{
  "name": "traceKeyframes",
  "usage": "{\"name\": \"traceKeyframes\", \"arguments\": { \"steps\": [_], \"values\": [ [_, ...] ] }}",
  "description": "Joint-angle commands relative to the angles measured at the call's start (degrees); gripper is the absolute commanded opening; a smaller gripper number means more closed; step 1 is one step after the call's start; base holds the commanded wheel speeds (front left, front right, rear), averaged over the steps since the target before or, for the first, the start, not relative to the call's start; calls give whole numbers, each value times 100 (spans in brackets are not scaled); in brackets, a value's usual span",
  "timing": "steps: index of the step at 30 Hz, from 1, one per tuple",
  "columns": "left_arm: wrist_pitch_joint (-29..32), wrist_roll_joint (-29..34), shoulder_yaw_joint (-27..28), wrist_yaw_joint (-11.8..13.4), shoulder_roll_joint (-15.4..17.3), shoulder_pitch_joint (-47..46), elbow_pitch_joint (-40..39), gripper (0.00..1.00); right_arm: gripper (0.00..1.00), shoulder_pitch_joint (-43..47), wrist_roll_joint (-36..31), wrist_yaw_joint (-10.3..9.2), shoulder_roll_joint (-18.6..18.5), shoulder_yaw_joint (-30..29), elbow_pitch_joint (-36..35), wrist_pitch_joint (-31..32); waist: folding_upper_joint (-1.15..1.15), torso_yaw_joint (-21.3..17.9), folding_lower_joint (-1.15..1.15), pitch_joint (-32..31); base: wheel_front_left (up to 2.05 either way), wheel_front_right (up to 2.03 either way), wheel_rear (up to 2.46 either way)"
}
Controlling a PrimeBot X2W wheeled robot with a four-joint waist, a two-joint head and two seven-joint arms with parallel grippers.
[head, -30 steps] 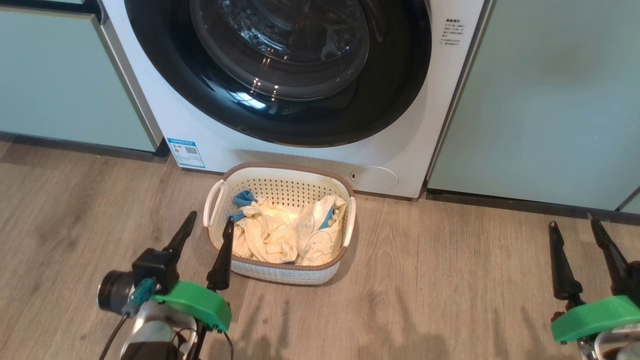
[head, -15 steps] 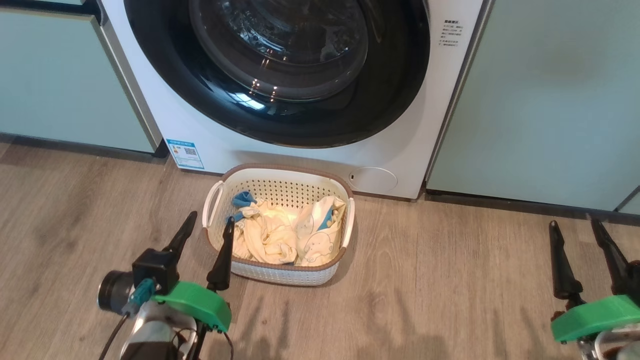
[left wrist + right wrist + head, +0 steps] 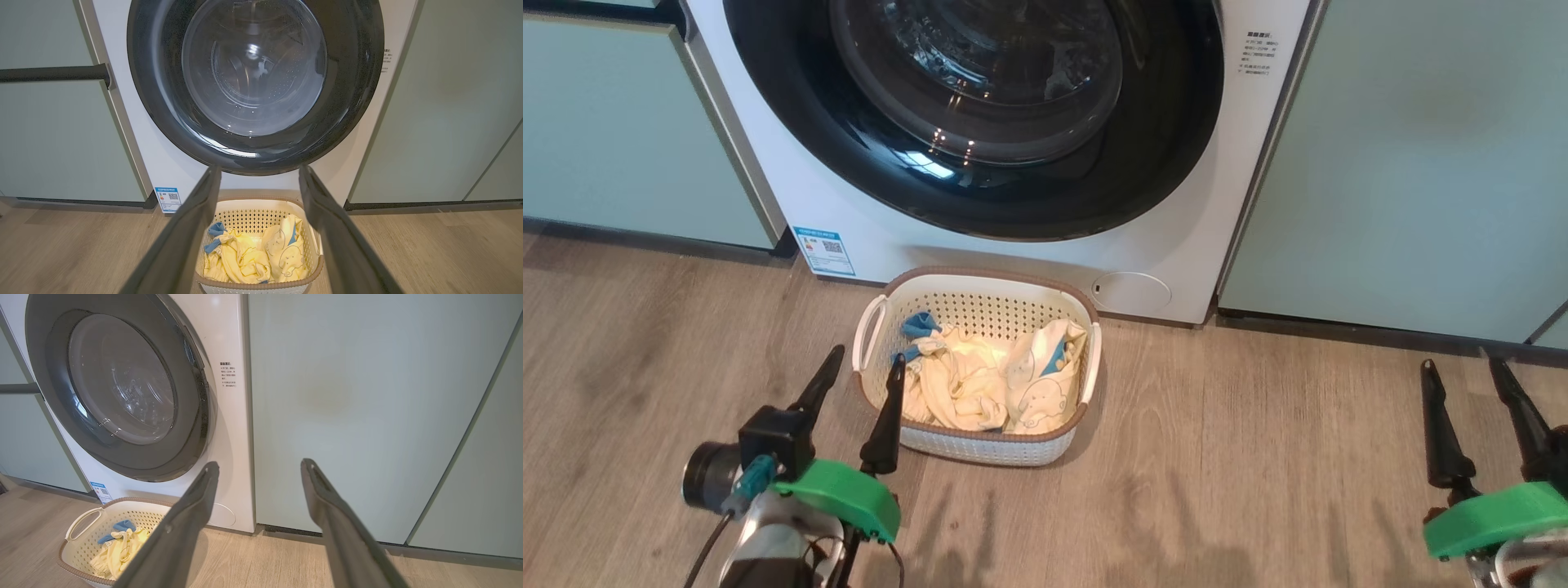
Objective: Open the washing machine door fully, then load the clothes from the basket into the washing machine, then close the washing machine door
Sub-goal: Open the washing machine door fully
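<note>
Nothing has shifted: the left gripper [image 3: 867, 355] and right gripper [image 3: 1461, 363] stay wide and empty over the floor [image 3: 1258, 457], so the washing machine door [image 3: 976, 82], shut, awaits opening.

The wood-grain floor [image 3: 1217, 457] carries the basket [image 3: 980, 445], set just in front of the washing machine [image 3: 1176, 245], which stands between pale green cabinets [image 3: 1421, 163].

Bright, even light, soft throughout. The door [image 3: 976, 90] glass carries small white glints and a pale window reflection at its lower left. Faint streaked shadows cross the floor [image 3: 1258, 441] — sharp focus there. Wrist views bow straight lines at their edges; the near fingers [image 3: 179, 245] look soft.
</note>
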Motion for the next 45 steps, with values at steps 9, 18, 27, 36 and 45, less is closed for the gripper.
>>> {"name": "traceKeyframes", "arguments": {
  "steps": [9,18,27,36,45],
  "values": [
    [-36,70,246,14,67,-243,-238,100,100,-317,67,-19,-75,83,-217,-79,0,12,0,44,0,0,0],
    [-36,77,247,12,59,-324,-355,100,0,-403,131,-19,-75,97,-198,-79,0,10,0,267,0,0,0],
    [-36,74,145,-10,43,-629,-429,100,0,-664,321,-19,-75,-25,-83,-79,0,134,0,723,0,0,0],
    [-36,99,2,-47,35,-1008,-470,100,0,-1355,1823,-19,-75,-129,410,-36,0,321,0,1252,0,0,0],
    [-36,38,-205,-72,8,-1330,-496,100,0,-2385,4279,-19,-77,-162,689,861,0,554,0,1713,0,0,0]
  ]
}}
